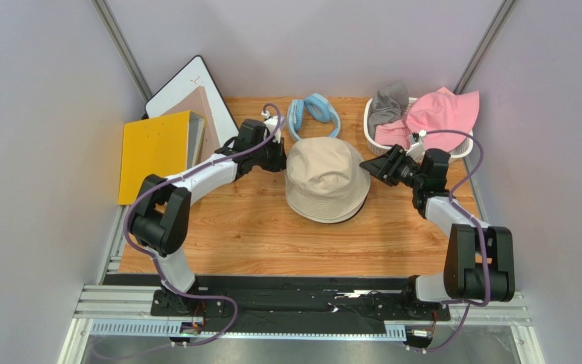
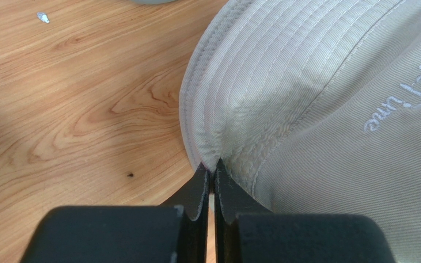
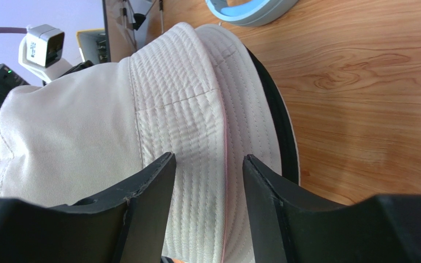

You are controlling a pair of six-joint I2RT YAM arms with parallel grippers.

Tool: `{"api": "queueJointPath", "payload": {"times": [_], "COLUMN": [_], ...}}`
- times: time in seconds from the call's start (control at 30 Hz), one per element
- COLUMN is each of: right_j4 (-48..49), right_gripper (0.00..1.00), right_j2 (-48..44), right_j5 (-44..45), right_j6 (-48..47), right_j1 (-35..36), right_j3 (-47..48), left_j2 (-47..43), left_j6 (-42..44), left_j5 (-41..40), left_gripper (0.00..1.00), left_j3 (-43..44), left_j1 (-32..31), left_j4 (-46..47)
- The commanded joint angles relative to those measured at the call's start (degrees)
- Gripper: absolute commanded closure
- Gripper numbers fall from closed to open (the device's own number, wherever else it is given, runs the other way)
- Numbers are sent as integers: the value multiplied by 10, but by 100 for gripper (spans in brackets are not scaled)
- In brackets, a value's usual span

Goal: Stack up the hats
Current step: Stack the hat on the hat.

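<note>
Left pincer pinches the beige hat by its stitched twill brim; right pincer stands spread.

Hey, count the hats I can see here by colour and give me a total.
Beige hat: 1
Black hat, beneath the beige: 1
Grey hat: 1
Pink hat: 1, maybe a second below it
Total: 4 sure

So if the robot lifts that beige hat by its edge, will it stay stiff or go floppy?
Probably floppy: the beige hat is soft stitched cloth, and its brim puckers where the left pincer pinches it. It is likely light too, since the brim edge looks thin. It shouldn't roll, because it sits wide and low on its brim.
</note>
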Motion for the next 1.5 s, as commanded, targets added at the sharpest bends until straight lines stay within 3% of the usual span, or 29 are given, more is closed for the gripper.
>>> {"api": "queueJointPath", "payload": {"times": [0.0, 0.2, 0.23, 0.5, 0.57, 0.7, 0.8, 1.47], "right_j4": [114, 155, 151, 68, 55, -97, -157, -212], "right_gripper": [47, 55, 64, 100, 100, 100, 100, 100], "right_j2": [17, 41, 47, 52, 39, -15, -32, 26], "right_j5": [-50, -75, -77, -66, -53, 86, 150, 304], "right_j6": [38, 71, 71, 19, 2, -85, -122, -150], "right_j1": [-1, -1, -1, -1, -1, 4, 9, 73], "right_j3": [-7, -4, -2, 9, 3, 5, 3, -17], "left_j2": [5, 1, 0, -7, -11, -14, -12, 38], "left_j6": [19, 11, 10, 0, 0, -3, -3, -12], "left_j5": [-8, -1, 0, 11, 8, 0, -3, -13], "left_gripper": [100, 100, 100, 100, 100, 100, 100, 100], "left_j3": [18, 20, 20, 18, 18, 20, 19, 38], "left_j1": [2, 2, 2, 0, -1, -1, -2, -5], "left_j4": [-10, -7, -5, 5, 5, 0, 2, 17]}}
